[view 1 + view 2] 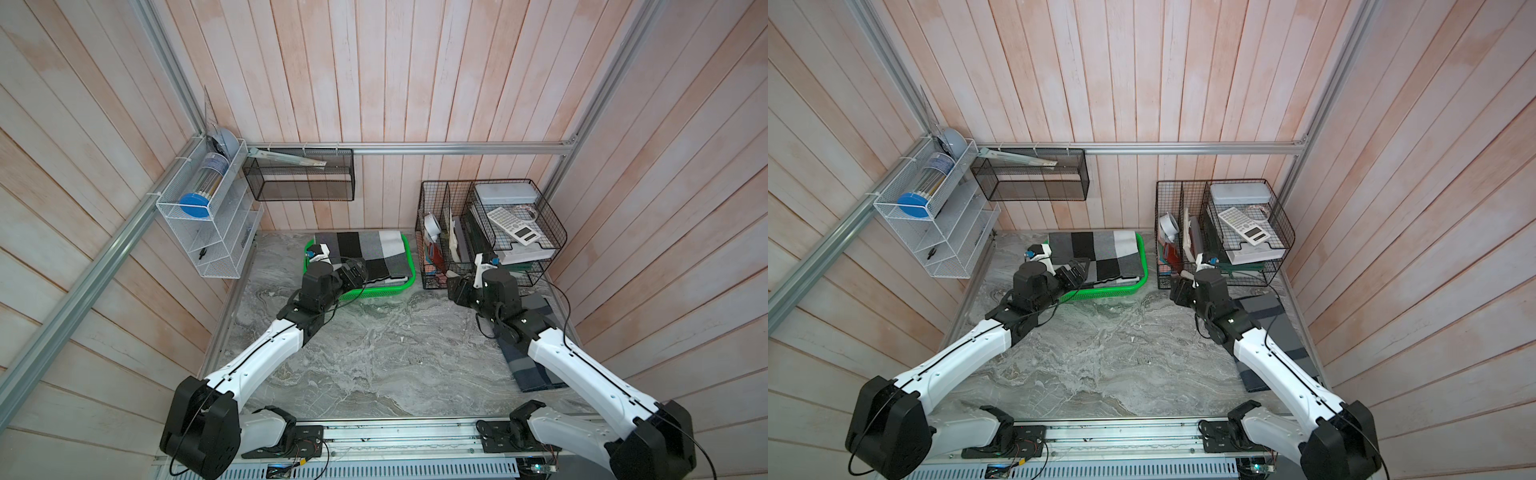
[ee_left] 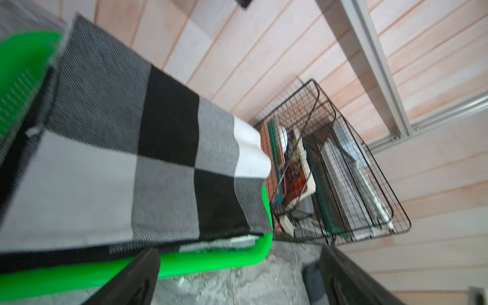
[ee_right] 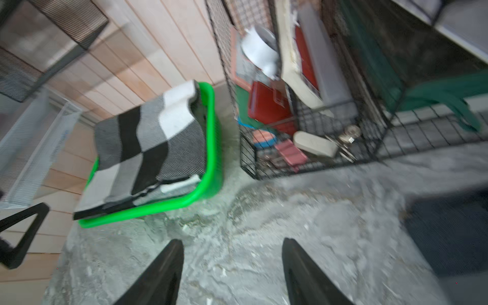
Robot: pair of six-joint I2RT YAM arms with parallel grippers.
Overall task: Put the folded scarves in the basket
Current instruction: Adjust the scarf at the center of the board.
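The folded scarf point(image 1: 365, 251) point(image 1: 1096, 251), checked in black, grey and white, lies in the bright green basket point(image 1: 410, 270) point(image 1: 1144, 272) at the back of the table. One edge rides over the rim on the basket's left side. My left gripper point(image 1: 356, 270) point(image 1: 1076, 270) hovers at the basket's near left corner. In the left wrist view the left gripper point(image 2: 239, 253) is open and empty beside the scarf point(image 2: 118, 158) and the basket rim point(image 2: 211, 261). My right gripper point(image 1: 455, 286) point(image 3: 231, 242) is open over bare table, right of the basket point(image 3: 212, 148).
A black wire organizer point(image 1: 490, 232) with a calculator stands right of the basket. A black mesh wall shelf point(image 1: 299, 176) and a white wire rack point(image 1: 208, 224) hang on the walls. A dark folded cloth point(image 1: 536, 365) lies under my right arm.
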